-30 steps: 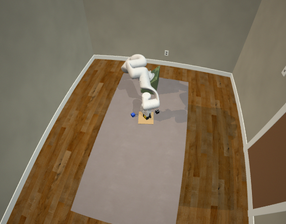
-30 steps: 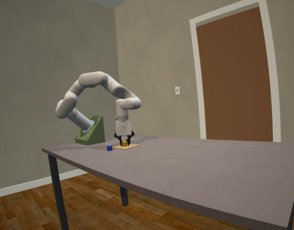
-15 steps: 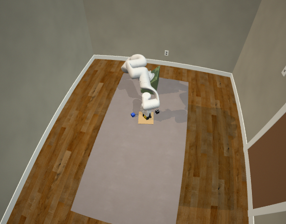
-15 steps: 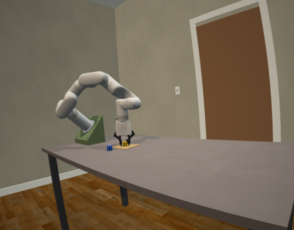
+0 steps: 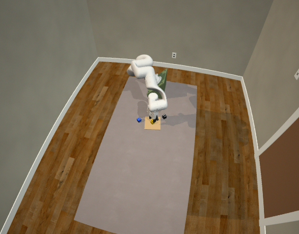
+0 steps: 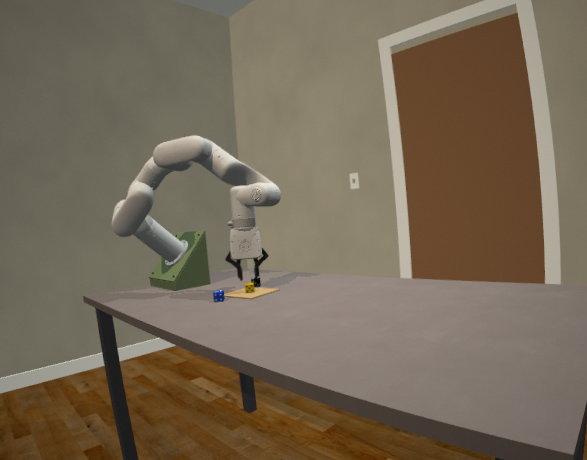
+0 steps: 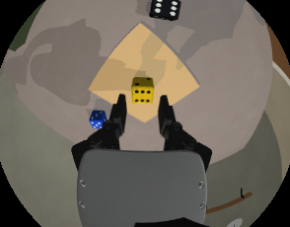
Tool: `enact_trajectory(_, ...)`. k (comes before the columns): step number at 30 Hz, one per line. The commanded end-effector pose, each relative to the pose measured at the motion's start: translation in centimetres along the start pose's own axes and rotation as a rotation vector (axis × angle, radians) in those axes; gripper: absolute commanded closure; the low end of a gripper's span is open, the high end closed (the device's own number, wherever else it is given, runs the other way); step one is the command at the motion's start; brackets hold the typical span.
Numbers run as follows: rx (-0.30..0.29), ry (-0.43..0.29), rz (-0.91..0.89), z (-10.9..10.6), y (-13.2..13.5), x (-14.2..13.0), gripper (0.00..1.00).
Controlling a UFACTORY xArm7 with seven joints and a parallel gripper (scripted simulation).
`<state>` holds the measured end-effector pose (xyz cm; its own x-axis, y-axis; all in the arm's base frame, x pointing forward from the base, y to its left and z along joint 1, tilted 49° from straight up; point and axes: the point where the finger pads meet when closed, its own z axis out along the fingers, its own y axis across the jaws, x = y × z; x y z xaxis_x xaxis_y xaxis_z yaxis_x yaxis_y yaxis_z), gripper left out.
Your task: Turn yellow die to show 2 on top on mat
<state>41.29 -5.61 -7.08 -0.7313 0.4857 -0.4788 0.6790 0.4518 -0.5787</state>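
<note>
I see the yellow die (image 7: 143, 90) lying flat on the mat (image 7: 112, 77), near the mat's middle. My gripper (image 7: 142, 103) hangs above the mat, fingers parted and holding nothing, the die below and clear of the fingertips.

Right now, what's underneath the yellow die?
The yellow die lies flat on the tan mat, which lies on the grey table. The open tool hangs above it, not touching. The die's bottom face and the mat patch beneath it are covered.
</note>
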Motion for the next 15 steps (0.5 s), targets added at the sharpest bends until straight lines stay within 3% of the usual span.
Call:
enact_trajectory(1,-0.003,-0.001,0.000,-3.0,0.1,0.0,0.53)
enact_trajectory(14,-0.003,-0.001,0.000,-5.2,0.1,0.0,0.53)
enact_trajectory(15,-0.003,-0.001,0.000,-5.2,0.1,0.0,0.00)
